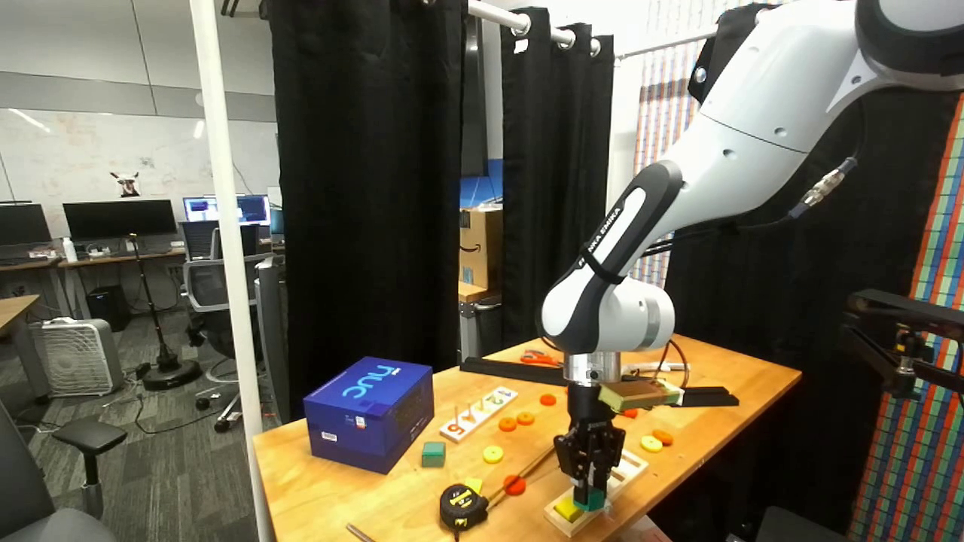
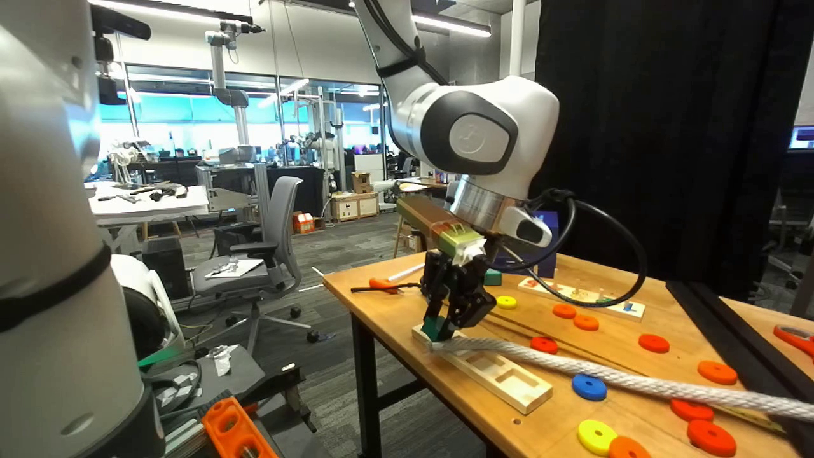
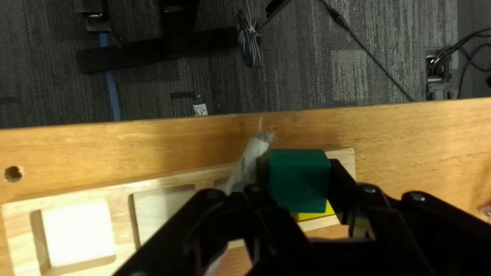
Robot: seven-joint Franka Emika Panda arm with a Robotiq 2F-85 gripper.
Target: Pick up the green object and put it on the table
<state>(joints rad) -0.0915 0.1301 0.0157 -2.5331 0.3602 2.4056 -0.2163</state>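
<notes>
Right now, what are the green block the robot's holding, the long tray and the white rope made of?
The green block: perhaps painted wood, perhaps plastic; its smooth, even colour fits either.
Long tray: most likely unpainted wood, as pale grain shows.
White rope: woven fibre, with strands crossing and a frayed end; which fibre, I can't tell.
</notes>
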